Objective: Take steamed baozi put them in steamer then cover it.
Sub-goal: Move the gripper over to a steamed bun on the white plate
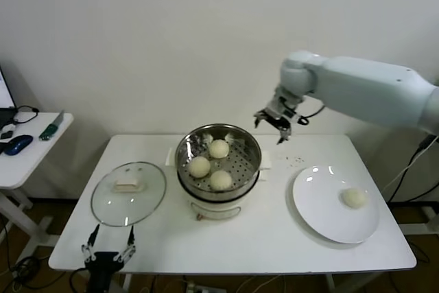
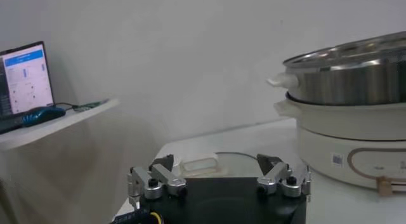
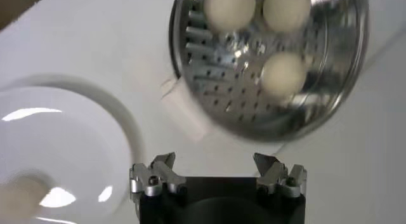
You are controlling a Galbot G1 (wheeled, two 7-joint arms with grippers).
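The steel steamer (image 1: 244, 165) on its white pot base stands mid-table and holds three cream-white baozi (image 1: 199, 167), (image 1: 219, 148), (image 1: 221, 180). A fourth baozi (image 1: 354, 197) lies on the white plate (image 1: 322, 211) at the right. My right gripper (image 1: 276, 124) hangs open and empty in the air just right of the steamer's far rim; its wrist view shows the steamer (image 3: 317, 98) and the plate (image 3: 76, 136). The glass cover (image 1: 103, 204) with its cream handle (image 1: 127, 185) lies flat on the table at the left. My left gripper (image 1: 108, 250) is open, low at the table's front left edge, near the cover (image 2: 244, 160).
A side table (image 1: 27, 156) at the far left carries a mouse, a laptop and small items. A wall stands close behind the main table. Cables hang by the table's right end.
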